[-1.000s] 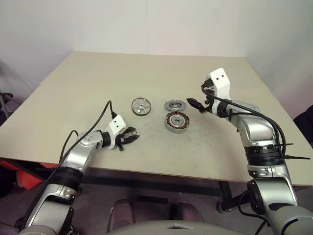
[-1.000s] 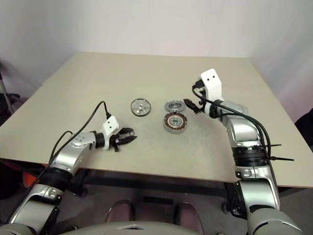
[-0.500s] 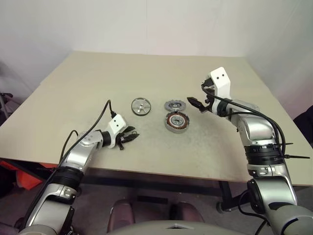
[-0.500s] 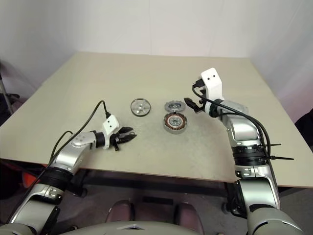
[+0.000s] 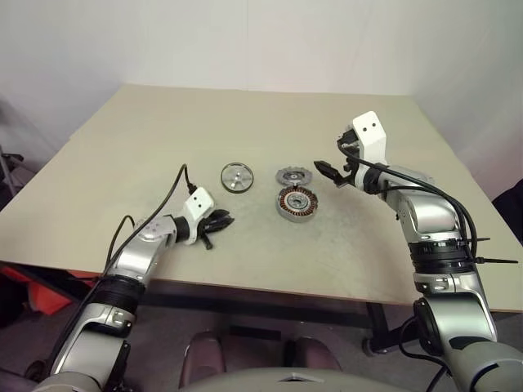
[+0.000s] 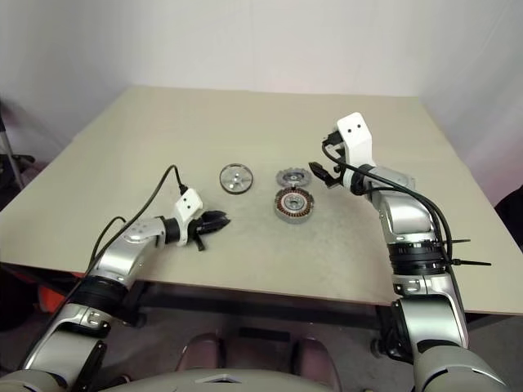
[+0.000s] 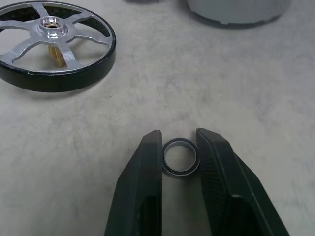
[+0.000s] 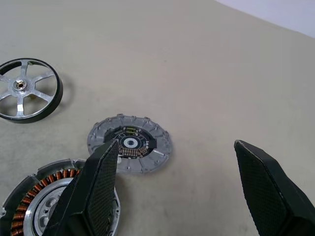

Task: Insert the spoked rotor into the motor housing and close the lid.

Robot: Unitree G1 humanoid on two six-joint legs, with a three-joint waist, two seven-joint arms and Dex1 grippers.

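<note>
Fingers of the left pincer [image 7: 179,147] pinch a small metal ring [image 7: 179,158] on the tabletop [image 5: 245,122] near the spoked rotor [image 7: 55,45], while the right pincer [image 8: 177,167] hangs spread above the lid [image 8: 129,143].

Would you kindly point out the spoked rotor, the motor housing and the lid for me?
spoked rotor [image 5: 236,177], left eye view, on its centre hub.
motor housing [image 5: 297,203], left eye view, on its silver centre inside the copper windings.
lid [image 8: 130,143], right wrist view, on its central hole.
</note>
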